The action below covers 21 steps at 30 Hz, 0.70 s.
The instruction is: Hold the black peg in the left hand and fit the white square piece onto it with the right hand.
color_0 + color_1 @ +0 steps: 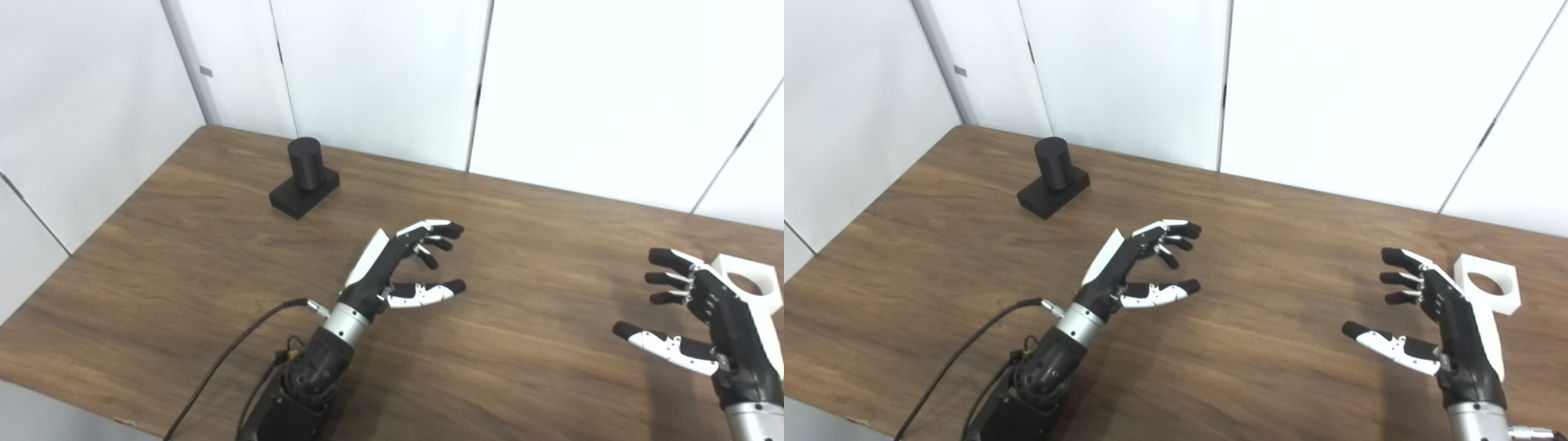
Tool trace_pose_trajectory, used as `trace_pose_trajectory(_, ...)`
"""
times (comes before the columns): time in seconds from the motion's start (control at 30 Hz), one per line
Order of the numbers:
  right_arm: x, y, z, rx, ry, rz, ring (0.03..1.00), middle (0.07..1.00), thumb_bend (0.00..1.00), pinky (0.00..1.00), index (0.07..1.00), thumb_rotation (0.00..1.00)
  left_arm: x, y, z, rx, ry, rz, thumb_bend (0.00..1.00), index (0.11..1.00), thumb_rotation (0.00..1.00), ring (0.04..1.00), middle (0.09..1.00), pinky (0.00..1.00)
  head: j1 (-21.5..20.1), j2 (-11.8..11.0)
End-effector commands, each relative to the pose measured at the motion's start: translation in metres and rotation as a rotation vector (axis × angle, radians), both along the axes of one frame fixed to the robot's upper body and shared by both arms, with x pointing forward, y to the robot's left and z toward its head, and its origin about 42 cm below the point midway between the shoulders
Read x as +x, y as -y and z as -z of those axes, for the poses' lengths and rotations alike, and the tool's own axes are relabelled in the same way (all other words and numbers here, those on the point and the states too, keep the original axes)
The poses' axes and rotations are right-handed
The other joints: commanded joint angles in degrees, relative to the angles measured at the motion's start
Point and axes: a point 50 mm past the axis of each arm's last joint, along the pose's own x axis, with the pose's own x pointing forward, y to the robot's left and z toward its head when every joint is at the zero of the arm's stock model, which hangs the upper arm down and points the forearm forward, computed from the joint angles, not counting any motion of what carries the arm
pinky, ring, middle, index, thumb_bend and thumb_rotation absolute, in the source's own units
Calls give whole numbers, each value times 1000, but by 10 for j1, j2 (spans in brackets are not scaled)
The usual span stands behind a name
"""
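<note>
Nothing held yet. Left hand (398,269) empty, fingers spread, well apart from black peg (305,177) standing upright at far left of table (184,275). Right hand (1439,318) empty, spread, just beside white square piece (1488,283). Peg best grasped by base, cylinder kept free and upright.

no readable text, labels, brands, numbers or signs appear in either view.
</note>
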Motion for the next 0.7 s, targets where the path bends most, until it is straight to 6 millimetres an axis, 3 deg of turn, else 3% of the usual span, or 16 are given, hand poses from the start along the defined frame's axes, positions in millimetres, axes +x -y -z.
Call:
trace_pose_trajectory(0.0,5,-1,-19,2,80,-8,692,769,685,576,739,0,14,-11,-36,72,105,-57,653,744,204,715,761,604,2,0)
trace_pose_trajectory(0.13,4,-1,-20,3,77,-12,686,770,679,561,734,0,18,-28,-55,150,95,-116,660,759,169,754,783,655,3,-2)
trace_pose_trajectory(0.23,5,-1,-19,15,74,-17,685,770,674,559,732,0,24,-43,-68,182,86,-153,681,761,185,742,791,583,5,-1)
trace_pose_trajectory(0.4,5,0,-18,16,71,-20,685,767,667,564,736,0,33,-58,-84,245,98,-205,690,751,213,711,787,547,5,-2)
trace_pose_trajectory(0.6,3,0,-20,23,63,-17,702,773,663,589,745,0,46,-75,-108,326,129,-272,696,773,260,750,790,629,4,-3)
trace_pose_trajectory(0.67,3,1,-20,20,62,-21,707,777,655,601,747,0,49,-79,-116,335,137,-307,689,787,217,786,819,649,4,-3)
